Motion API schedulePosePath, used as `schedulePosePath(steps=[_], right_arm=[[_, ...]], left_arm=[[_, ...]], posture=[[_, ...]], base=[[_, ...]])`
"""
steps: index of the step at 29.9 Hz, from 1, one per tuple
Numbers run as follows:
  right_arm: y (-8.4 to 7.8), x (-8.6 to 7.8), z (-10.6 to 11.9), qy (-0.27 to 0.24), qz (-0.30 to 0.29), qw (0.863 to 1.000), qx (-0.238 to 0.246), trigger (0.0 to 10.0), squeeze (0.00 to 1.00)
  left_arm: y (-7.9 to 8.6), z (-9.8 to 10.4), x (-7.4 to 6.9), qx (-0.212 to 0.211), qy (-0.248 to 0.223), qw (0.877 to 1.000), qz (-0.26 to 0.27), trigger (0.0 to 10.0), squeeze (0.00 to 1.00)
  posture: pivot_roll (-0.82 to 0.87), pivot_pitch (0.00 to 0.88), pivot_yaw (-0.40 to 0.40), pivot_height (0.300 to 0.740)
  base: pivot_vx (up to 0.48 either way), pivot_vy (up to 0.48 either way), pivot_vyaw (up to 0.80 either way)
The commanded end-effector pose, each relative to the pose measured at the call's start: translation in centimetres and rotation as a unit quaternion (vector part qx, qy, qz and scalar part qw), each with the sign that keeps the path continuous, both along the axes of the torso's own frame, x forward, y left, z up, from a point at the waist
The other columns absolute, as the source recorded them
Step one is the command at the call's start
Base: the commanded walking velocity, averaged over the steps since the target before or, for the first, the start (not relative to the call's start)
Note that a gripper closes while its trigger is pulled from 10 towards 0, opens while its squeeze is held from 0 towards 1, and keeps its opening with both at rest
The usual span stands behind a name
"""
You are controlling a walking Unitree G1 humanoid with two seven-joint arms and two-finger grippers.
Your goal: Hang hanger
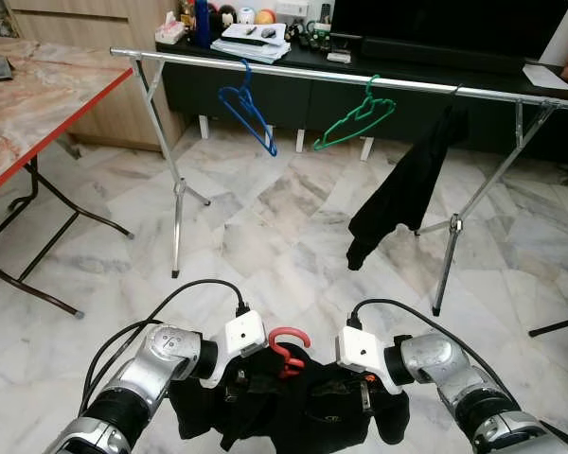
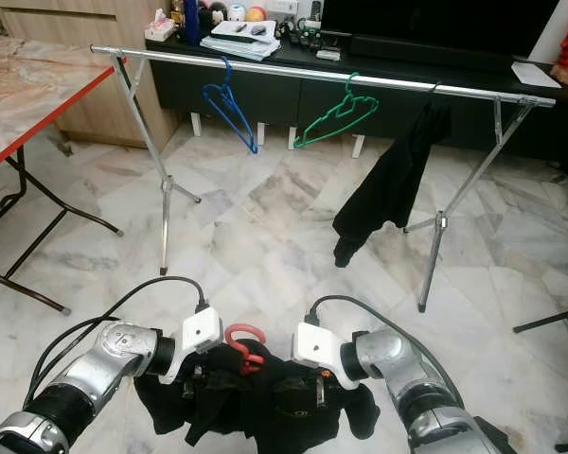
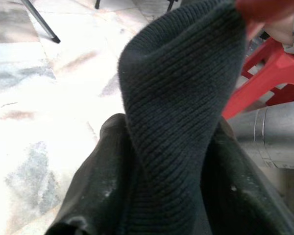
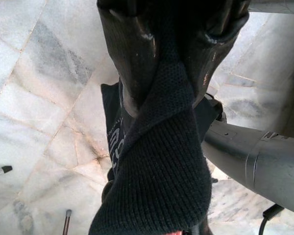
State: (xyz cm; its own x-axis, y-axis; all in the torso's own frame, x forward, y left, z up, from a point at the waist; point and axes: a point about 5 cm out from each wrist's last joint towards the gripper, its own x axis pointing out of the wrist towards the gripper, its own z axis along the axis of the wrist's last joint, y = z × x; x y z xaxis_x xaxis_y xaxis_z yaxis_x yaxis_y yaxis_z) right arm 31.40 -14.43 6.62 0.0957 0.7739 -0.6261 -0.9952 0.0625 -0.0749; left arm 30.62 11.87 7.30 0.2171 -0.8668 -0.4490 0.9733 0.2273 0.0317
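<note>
A black knit garment (image 1: 303,407) on a red hanger (image 1: 286,346) hangs low in front of me, held between both arms above the marble floor. My left gripper (image 1: 239,380) is shut on the garment's left side, and in the left wrist view the knit fabric (image 3: 181,112) runs between its fingers (image 3: 95,196) beside the red hanger (image 3: 264,81). My right gripper (image 1: 365,393) is shut on the right side; its fingers (image 4: 132,58) clamp the knit fabric (image 4: 159,166). Only the hanger's hook shows above the cloth. A silver clothes rail (image 1: 303,72) stands ahead.
On the rail hang a blue hanger (image 1: 249,112), a green hanger (image 1: 356,117) and a black garment (image 1: 412,184). The rack legs (image 1: 176,203) (image 1: 452,232) splay onto the floor. A red-edged folding table (image 1: 38,95) stands left, a dark TV cabinet (image 1: 265,90) behind, and a stand leg (image 1: 559,326) right.
</note>
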Motion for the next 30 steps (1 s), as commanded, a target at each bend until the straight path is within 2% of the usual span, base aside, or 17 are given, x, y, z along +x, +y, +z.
schedulePosePath(steps=[1, 30], right_arm=[[0.39, 0.66, 1.06, -0.027, -0.002, 0.999, 0.022, 0.0, 0.0], [0.06, 0.78, 1.15, -0.028, -0.011, 0.999, 0.02, 0.0, 0.0]], left_arm=[[-0.35, -0.1, -0.14, 0.001, 0.002, 1.0, -0.013, 0.0, 0.0], [-0.48, 0.0, -0.1, -0.01, -0.001, 1.0, -0.008, 0.0, 0.0]], posture=[[-0.04, 0.116, -0.061, 0.74], [-0.04, 0.118, -0.062, 0.74]], base=[[0.0, 0.0, 0.0], [0.0, 0.0, 0.0]])
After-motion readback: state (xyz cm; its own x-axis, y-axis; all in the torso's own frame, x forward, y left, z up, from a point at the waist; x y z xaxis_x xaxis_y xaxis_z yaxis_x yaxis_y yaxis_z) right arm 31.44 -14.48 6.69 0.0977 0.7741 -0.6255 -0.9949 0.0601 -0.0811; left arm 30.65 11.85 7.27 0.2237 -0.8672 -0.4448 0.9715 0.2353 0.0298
